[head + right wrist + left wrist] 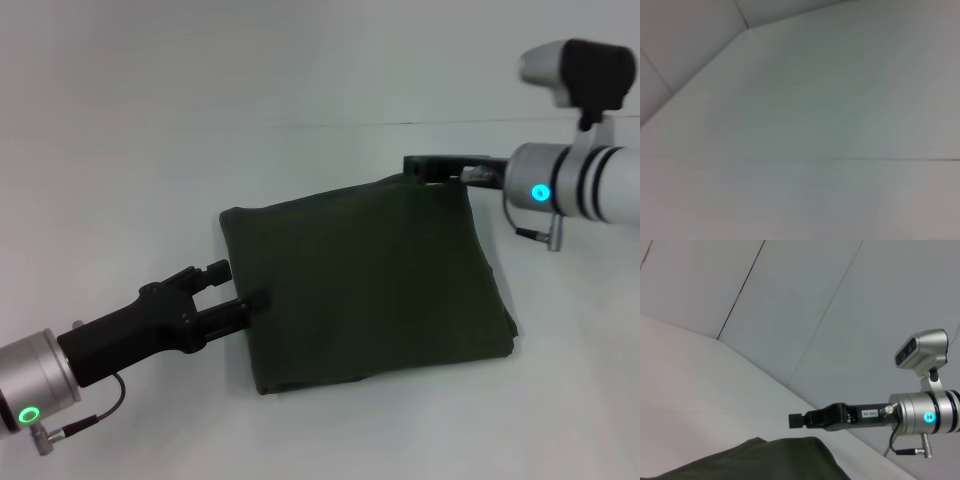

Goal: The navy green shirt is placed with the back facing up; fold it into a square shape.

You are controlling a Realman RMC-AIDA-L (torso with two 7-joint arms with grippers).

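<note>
Left gripper (243, 290) at the lower left of my head view, black and two-fingered, hovers above the near-left edge of the navy green shirt (365, 280).

Its lower finger (252, 301) hovers above the cloth edge and the upper finger (215, 268) sits apart above it, so I read the claw as spread, not pinching. I see the shirt, a dark olive-green soft fabric piece, lying folded into a rough square in the middle of the white table (150, 130), plain side up. At the upper right of the frame, my right gripper (425, 165) reaches in to the shirt's far right corner; whether its claw is spread or pressed together I cannot tell. My left wrist view shows that right gripper (797, 420) just above the shirt's edge (775, 460).
</note>
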